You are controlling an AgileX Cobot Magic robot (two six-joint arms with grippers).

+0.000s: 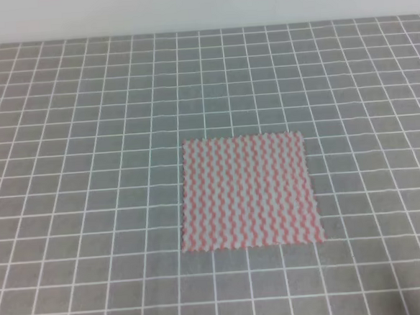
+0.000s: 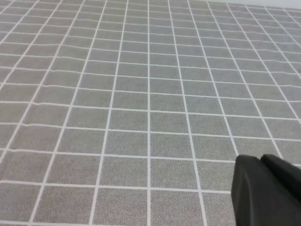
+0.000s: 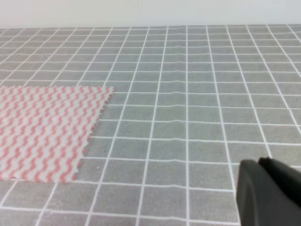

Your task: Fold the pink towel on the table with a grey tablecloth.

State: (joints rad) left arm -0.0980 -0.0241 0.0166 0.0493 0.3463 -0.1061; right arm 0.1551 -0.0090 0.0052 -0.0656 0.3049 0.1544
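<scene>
High view: towel point(image 1: 248, 191) flat, unfolded, right of centre on tabletop point(image 1: 79, 138), fold not begun, no containers, no hands; left wrist: bare grid, left hand point(image 2: 265, 190) just a dark corner, spread or pressed cannot tell; right wrist: towel at left, right hand point(image 3: 268, 193) likewise unclear

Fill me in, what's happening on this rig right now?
Nothing is being handled yet. The thin pink-and-white zigzag-striped towel lies flat and unfolded on the table with the grey, white-gridded tablecloth. Neither arm shows in the high view. Each wrist camera catches only a dark piece of its own gripper at the lower right: left gripper over bare cloth, right gripper off to the towel's right, not touching it. Whether the fingers are open or shut cannot be told.
</scene>
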